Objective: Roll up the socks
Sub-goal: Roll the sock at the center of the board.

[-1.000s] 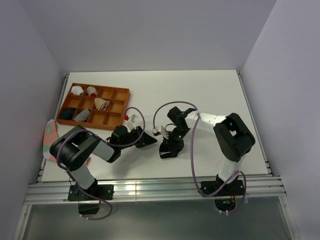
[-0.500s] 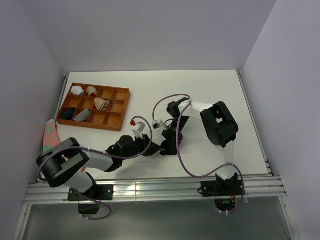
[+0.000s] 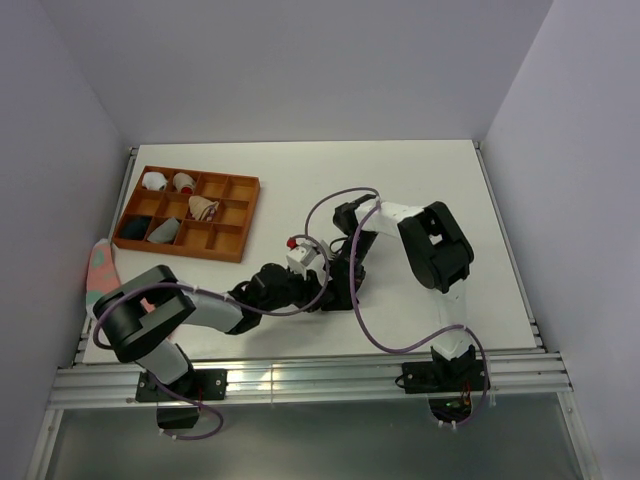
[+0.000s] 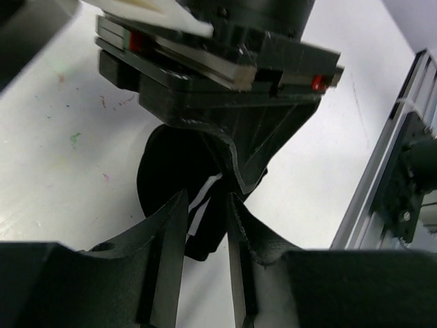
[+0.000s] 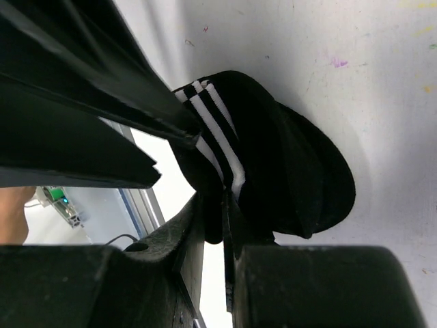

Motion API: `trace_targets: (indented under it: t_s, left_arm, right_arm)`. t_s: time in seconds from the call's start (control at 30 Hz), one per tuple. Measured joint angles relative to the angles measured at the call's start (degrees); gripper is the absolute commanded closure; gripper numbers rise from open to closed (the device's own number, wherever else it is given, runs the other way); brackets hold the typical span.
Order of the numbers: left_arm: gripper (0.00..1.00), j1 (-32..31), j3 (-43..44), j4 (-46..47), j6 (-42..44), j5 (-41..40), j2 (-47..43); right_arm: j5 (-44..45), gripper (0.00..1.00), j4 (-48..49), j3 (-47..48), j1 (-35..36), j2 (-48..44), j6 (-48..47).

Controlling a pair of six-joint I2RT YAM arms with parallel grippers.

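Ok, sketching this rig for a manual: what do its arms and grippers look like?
The left arm and right arm have black joints, white links, purple cables. The left gripper and right gripper have black tapered fingers. A white block with a red dot tops the left wrist.

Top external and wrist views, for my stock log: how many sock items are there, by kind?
Tan sock in the tray: 1
Other bundles in the tray: 4
Pink sock: 1
Black sock: 1
Total: 7
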Motion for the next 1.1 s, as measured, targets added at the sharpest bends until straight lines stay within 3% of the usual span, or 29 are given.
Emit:
trace_targets:
  t_s: [0.53, 0.63, 0.8, 0.87, 1.1]
  left_arm:
    - [0.62, -1.68, 3.13, -1.75, 3.56, 3.15, 5.84]
    - [0.68, -1.68, 3.65, -1.73, 3.56, 3.15, 6.71]
    - [0.91, -1.79, 5.07, -1.46, 3.17, 3.37, 8.52]
    - [1.00, -1.86, 5.44, -0.96, 2.78, 3.41, 9.18]
    - [1.00, -1.86, 6.29, 1.16, -0.72, 3.39, 11.45]
  right_arm:
    - [0.04, 0.91, -0.31, 0.42, -0.04, 0.39, 0.46]
    - [0.09, 0.91, -0.31, 0.42, -0.04, 0.39, 0.52]
    - [0.70, 0.88, -0.28, 0.42, -0.20, 0.39, 1.18]
    - [0.92, 0.82, -0.24, 0.26, -0.33, 0.39, 1.70]
    - [1.75, 0.59, 1.86, -2.49, -0.96, -2.49, 4.92]
